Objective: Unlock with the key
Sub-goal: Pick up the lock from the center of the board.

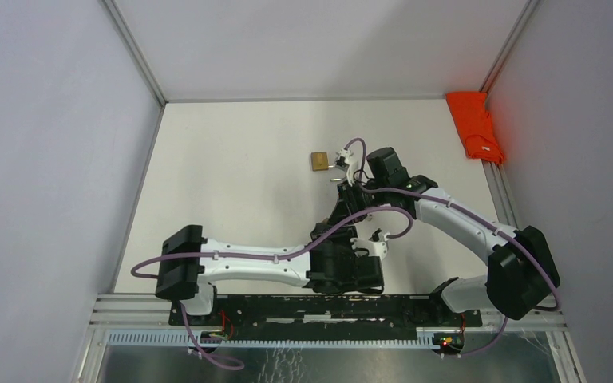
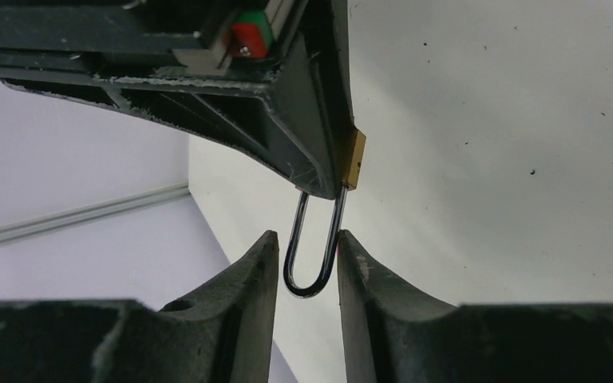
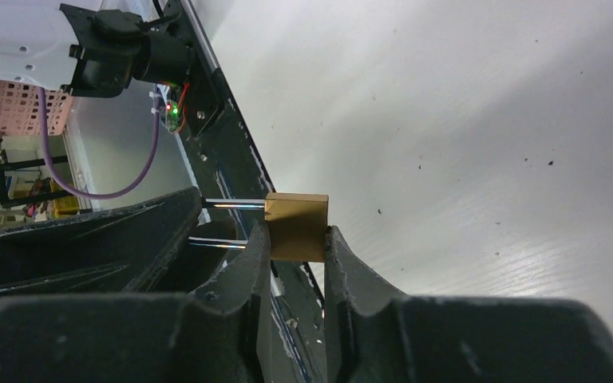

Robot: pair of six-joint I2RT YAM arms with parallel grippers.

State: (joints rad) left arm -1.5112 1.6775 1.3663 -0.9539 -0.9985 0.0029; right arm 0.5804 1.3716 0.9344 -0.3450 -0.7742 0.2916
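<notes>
The two arms meet over the middle of the white table (image 1: 239, 175), and between them they have the small brass padlock with a long steel shackle (image 3: 297, 214) up in the air, a little beyond where their wrists cross. The right gripper (image 3: 297, 235) reaches in from the side and is clenched on the padlock's square brass body, with one black finger (image 3: 235, 287) pressed to each flat side. From that wrist the two shackle legs run off to the left, towards the black bulk of the other arm's hand. The left gripper (image 2: 306, 243) points along the lock from the shackle end. Its two dark fingers (image 2: 247, 295) stand either side of the rounded steel loop of the shackle (image 2: 304, 294). They are not pinching it: a sliver of pale table shows between the loop and each finger, so that hand is released and merely straddles the loop. In the left wrist view most of the brass body is hidden behind the right arm's finger, and only a narrow gold edge shows. A crumpled orange-red cloth (image 1: 475, 126) lies at the table's far right corner, well apart from the lock.
</notes>
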